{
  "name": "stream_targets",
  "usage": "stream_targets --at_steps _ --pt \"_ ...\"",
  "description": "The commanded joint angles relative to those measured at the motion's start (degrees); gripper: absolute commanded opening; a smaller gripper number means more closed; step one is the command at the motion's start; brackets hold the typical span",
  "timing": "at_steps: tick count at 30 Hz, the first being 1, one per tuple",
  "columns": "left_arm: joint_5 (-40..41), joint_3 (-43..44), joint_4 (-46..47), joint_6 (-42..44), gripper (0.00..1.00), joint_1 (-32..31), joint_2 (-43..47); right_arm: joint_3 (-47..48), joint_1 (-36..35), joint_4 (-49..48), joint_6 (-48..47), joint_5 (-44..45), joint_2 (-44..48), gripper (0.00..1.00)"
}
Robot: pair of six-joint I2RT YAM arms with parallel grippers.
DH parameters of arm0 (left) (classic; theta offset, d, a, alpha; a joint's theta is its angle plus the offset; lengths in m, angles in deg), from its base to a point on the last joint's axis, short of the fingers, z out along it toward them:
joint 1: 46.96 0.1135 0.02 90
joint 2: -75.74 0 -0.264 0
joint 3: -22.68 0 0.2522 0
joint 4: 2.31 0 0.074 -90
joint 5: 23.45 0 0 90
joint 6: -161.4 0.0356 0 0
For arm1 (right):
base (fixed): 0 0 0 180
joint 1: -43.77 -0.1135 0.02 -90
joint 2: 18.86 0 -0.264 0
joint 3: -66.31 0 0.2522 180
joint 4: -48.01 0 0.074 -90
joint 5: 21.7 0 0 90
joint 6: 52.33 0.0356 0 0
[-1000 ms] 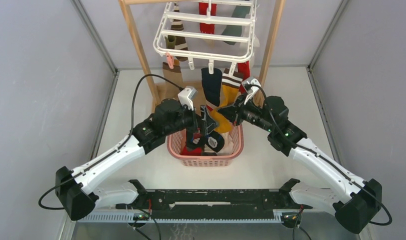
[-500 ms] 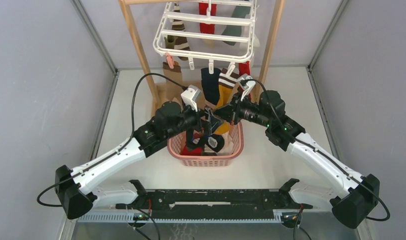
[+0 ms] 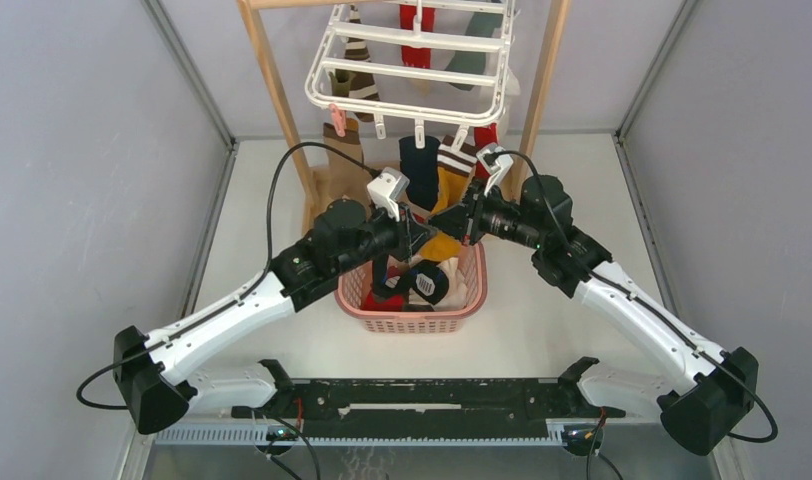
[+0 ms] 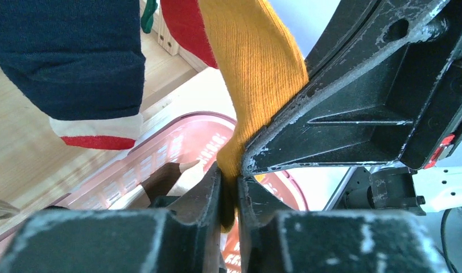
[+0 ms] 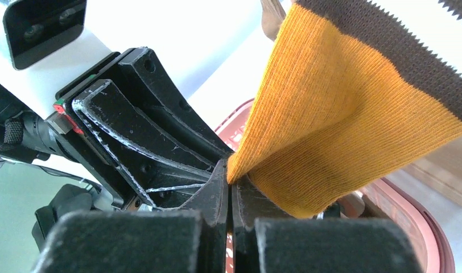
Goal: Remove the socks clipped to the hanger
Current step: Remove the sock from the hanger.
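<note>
The white hanger (image 3: 412, 75) hangs from the wooden rack with socks clipped along its bars. An orange sock (image 3: 448, 196) with a brown-and-white striped cuff dangles from its front edge, beside a navy sock (image 3: 419, 165). My left gripper (image 3: 414, 232) is shut on the orange sock's lower tip (image 4: 257, 68), the fabric pinched between its jaws (image 4: 227, 182). My right gripper (image 3: 452, 222) is shut on the same sock's edge (image 5: 342, 125), jaws (image 5: 229, 176) tight together. The two grippers meet tip to tip. The navy sock (image 4: 69, 57) and a red sock (image 4: 186, 28) hang just behind.
A pink basket (image 3: 412, 322) holding several loose socks stands directly below both grippers. The light wooden rack's posts (image 3: 277, 90) flank the hanger, and its base lies behind the basket. Grey walls enclose the table on both sides.
My left gripper has moved in toward the orange sock and shut on its tip. The right gripper, shut throughout, has shifted left and slightly up with the sock.
</note>
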Motion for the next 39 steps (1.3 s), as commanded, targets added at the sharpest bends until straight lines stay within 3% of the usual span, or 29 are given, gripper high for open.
stream_targets --at_steps 1,3,7,9,15,24,28,36,39 --pt "-0.37 3.88 2.60 0.00 0.12 0.19 0.14 2.65 0.22 -1.12 1.32 -1.86 0.82 0.00" --pt "-2.98 2.99 3.62 -1.45 0.08 1.15 0.42 2.71 0.71 -0.65 0.98 -2.02 1.01 0.09" --pt "-9.03 0.13 7.90 -5.44 0.09 4.66 1.81 2.65 1.95 0.78 -0.03 -1.95 2.18 0.36" --pt "-11.59 -0.94 9.35 -7.19 0.09 6.29 2.24 2.69 2.58 1.32 -0.48 -1.74 2.81 0.45" --pt "-19.38 -1.89 13.20 -13.64 0.11 10.67 1.36 2.65 5.39 2.64 -2.93 -1.67 6.21 0.62" --pt "-25.88 -2.29 15.84 -19.36 0.13 12.56 1.23 0.81 8.44 -2.49 -7.95 6.57 12.44 0.73" --pt "-27.05 -2.53 15.87 -19.72 0.13 12.56 1.45 0.43 7.01 -6.38 -10.66 12.38 12.11 0.98" --pt "-29.28 -3.53 16.16 -20.63 0.14 12.60 2.47 0.40 6.83 -15.08 -11.56 14.74 7.75 0.99" --pt "-29.97 -4.03 16.54 -21.28 0.14 12.58 2.92 0.82 7.17 -18.47 -11.37 14.95 5.95 0.90"
